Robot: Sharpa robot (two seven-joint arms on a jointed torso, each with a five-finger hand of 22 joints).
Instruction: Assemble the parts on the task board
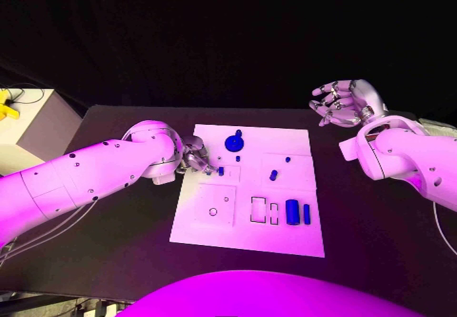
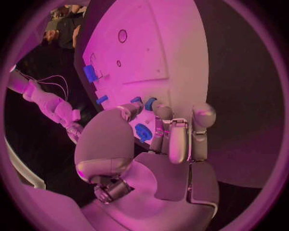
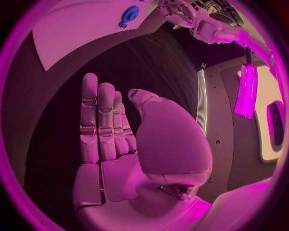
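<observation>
The white task board (image 1: pixel 249 228) lies in the middle of the table. My left hand (image 1: pixel 193 158) is held over its left edge with the fingers curled. Thumb and fingertips (image 2: pixel 161 109) hover near a small blue part (image 1: pixel 221 171) (image 2: pixel 149 102) that stands on the board. Just beyond it sits a round blue part (image 1: pixel 233 142) (image 2: pixel 142 132) (image 3: pixel 129 13). Also on the board are a blue peg (image 1: pixel 273 175) (image 2: pixel 102 99) and two blue blocks (image 1: pixel 298 212) (image 2: pixel 90 73) near its right edge. My right hand (image 1: pixel 343 102) (image 3: pixel 114 139) is raised off the board's far right corner, flat and holding nothing.
A pale box (image 1: pixel 34 125) with a yellow thing (image 1: pixel 8 105) on it stands off the table's far left corner. Bare black table (image 1: pixel 114 231) surrounds the board. Outlined slots (image 1: pixel 258 209) and a small round hole (image 1: pixel 212 211) (image 2: pixel 122 36) mark the board's near half.
</observation>
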